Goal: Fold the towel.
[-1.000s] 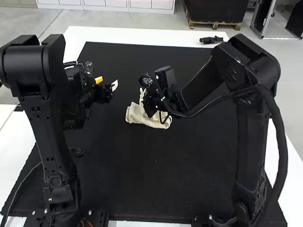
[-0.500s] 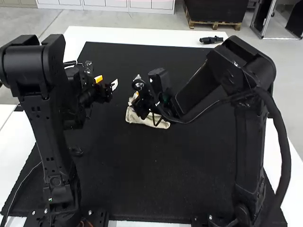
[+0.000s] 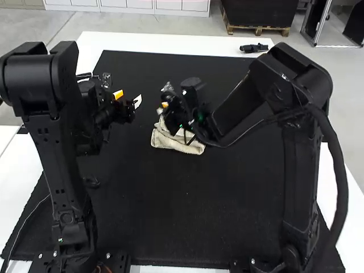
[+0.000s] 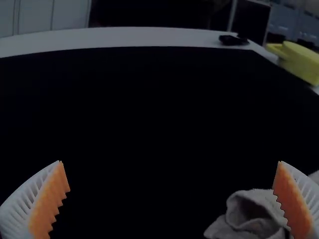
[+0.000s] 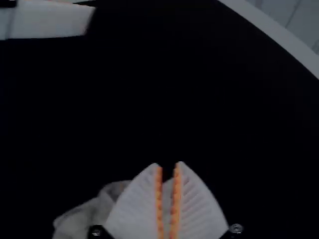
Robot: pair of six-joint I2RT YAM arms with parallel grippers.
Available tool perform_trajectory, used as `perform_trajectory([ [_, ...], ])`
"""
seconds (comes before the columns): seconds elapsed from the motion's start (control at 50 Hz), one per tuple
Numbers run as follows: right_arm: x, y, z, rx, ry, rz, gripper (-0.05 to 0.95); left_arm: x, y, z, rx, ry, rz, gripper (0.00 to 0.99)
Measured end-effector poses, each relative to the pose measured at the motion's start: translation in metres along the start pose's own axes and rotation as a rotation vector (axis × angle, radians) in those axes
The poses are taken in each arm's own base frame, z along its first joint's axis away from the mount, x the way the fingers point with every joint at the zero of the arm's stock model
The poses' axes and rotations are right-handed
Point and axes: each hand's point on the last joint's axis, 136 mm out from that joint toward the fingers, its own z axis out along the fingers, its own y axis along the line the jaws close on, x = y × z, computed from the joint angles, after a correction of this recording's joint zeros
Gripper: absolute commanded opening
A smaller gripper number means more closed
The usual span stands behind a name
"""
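The fold looks partly done: the towel (image 3: 175,145) lies as a small, layered bundle on the black mat (image 3: 182,199), with a fairly neat front edge, while its farther part is loose and rumpled under the right gripper (image 5: 168,167). What is left, as I judge it, is to lay that loose part down over the rest, and press the bundle flat — perhaps with one more fold, though the arm hides too much of the cloth to count its layers. The right gripper is at the towel's far side, just over the cloth; its two ribbed fingers are drawn close together, with a narrow strip of cloth showing between the pads. That may look like a pinch on the towel's edge, but whether the fingers really hold any cloth, and if so how firmly or how many layers, I cannot tell. In the right wrist view more cloth spreads out beside and beneath one finger. The left gripper (image 4: 169,167) has its fingers spread wide with nothing between them. It hangs apart from the towel in the high view, and its own wrist view shows a curled bit of the cloth beyond one orange pad — so it has no hold on the towel.
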Motion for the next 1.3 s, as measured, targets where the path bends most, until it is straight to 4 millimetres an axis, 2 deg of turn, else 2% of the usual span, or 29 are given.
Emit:
perform_trajectory([
  [0.12, 0.011, -0.039, -0.001, 0.072, 0.014, 0.041, -0.02, 0.0, 0.0, 0.0, 0.0, 0.0, 0.0, 0.959],
  [0.2, 0.006, -0.057, -0.006, 0.107, -0.041, 0.07, -0.02, 0.0, 0.0, 0.0, 0.0, -0.001, 0.001, 0.959],
  [0.3, 0.005, -0.069, -0.01, 0.126, -0.077, 0.088, -0.02, -0.001, 0.0, 0.0, 0.0, -0.005, 0.003, 0.959],
  [0.4, 0.004, -0.072, -0.014, 0.126, -0.107, 0.093, -0.02, -0.002, 0.0, 0.0, 0.001, -0.007, 0.005, 0.959],
  [0.6, -0.002, -0.065, -0.012, 0.099, -0.198, 0.087, -0.02, -0.007, 0.0, 0.0, 0.0, -0.025, 0.007, 0.959],
  [0.78, 0.036, -0.045, 0.012, 0.04, -0.146, 0.115, -0.02, -0.008, 0.0, 0.0, 0.0, -0.031, 0.002, 0.959],
  [0.88, 0.047, -0.03, 0.02, -0.002, -0.134, 0.127, -0.02, -0.009, -0.001, 0.0, 0.001, -0.036, 0.003, 0.959],
  [1.12, 0.033, 0.0, 0.035, -0.079, -0.185, 0.121, -0.02, -0.013, -0.001, 0.0, 0.002, -0.049, -0.003, 0.959],
  [1.3, 0.019, 0.013, 0.035, -0.121, -0.229, 0.127, -0.02, -0.007, -0.004, -0.005, 0.002, -0.043, -0.018, 0.959],
])
